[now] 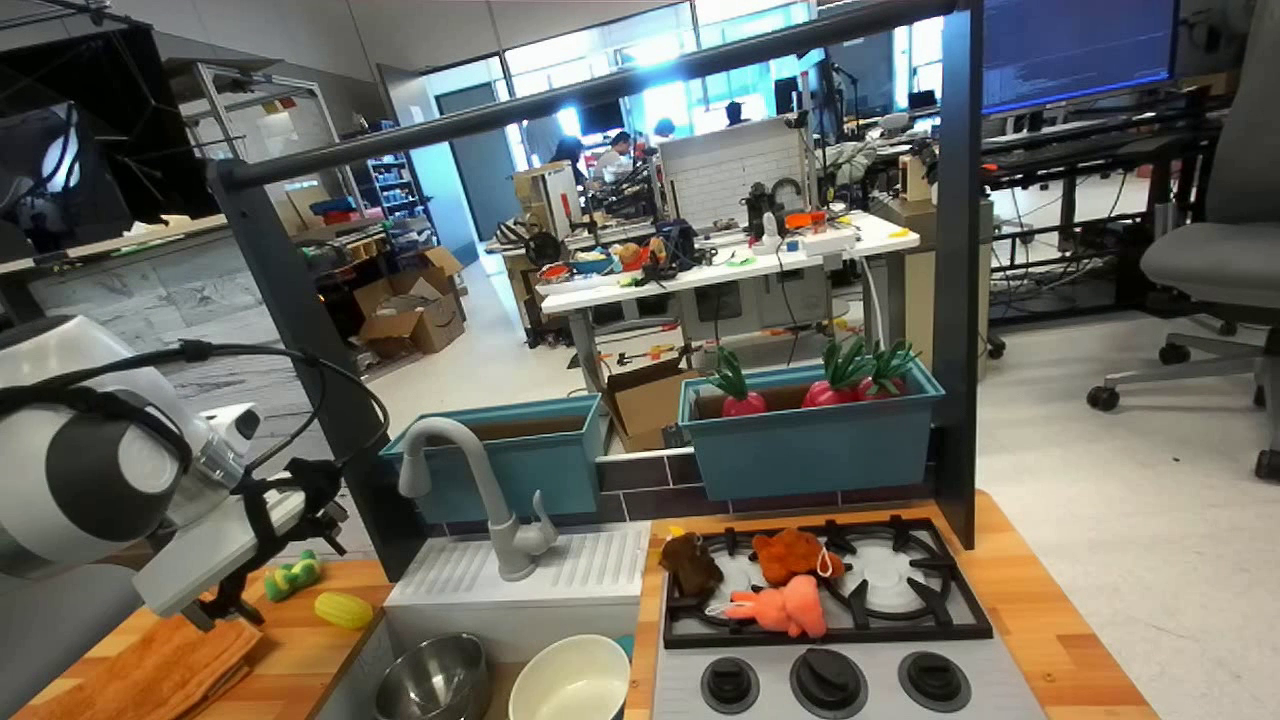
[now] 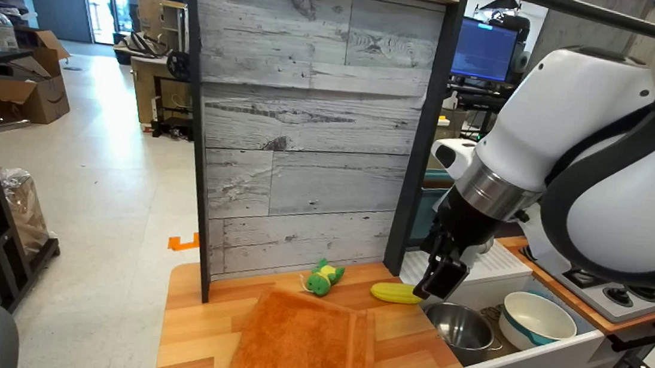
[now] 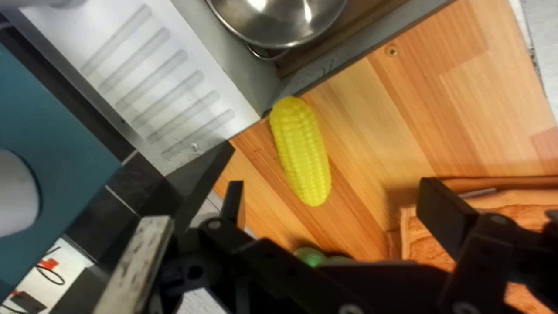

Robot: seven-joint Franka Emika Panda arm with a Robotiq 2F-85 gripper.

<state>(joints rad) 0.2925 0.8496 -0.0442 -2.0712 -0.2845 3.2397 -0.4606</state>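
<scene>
My gripper (image 3: pixel 332 192) is open and empty in the wrist view, its two fingers wide apart. It hangs above the wooden counter (image 2: pixel 213 311). A yellow corn cob (image 3: pixel 301 150) lies on the counter at the sink's edge, just ahead of the fingers and apart from them. The corn also shows in both exterior views (image 1: pixel 343 610) (image 2: pixel 396 293). A green and yellow plush toy (image 2: pixel 323 278) lies near the corn; in the wrist view only a green part (image 3: pixel 310 256) shows behind the gripper. A folded orange towel (image 2: pixel 299 349) lies beside them.
The sink holds a metal pot (image 2: pixel 461 327) and a white bowl (image 2: pixel 537 317). A grey faucet (image 1: pixel 490 490) stands behind it. Several plush toys, including a pink one (image 1: pixel 785 607), lie on the stove (image 1: pixel 890 625). A grey wood panel (image 2: pixel 315 123) rises behind the counter.
</scene>
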